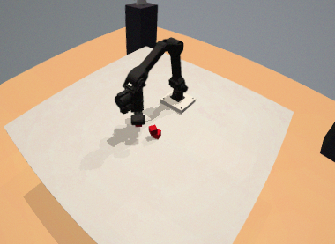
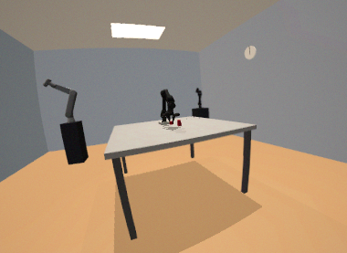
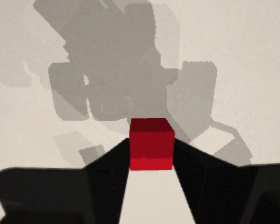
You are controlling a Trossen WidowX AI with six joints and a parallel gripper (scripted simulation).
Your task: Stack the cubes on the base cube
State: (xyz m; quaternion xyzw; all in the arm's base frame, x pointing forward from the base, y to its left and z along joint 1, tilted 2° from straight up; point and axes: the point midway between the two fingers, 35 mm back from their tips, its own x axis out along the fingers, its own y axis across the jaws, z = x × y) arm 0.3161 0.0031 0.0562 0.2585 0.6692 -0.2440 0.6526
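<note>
One hand (image 3: 151, 150), gripping one red cube (image 3: 151, 142)

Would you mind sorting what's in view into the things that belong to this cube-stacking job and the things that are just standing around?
Part of the job:
- gripper, shut on a red cube
- red cubes on the table beside it; how many, I cannot tell

Just standing about:
- black pedestal behind the table
- grey arm on a black stand
- wall clock
- ceiling light
</note>
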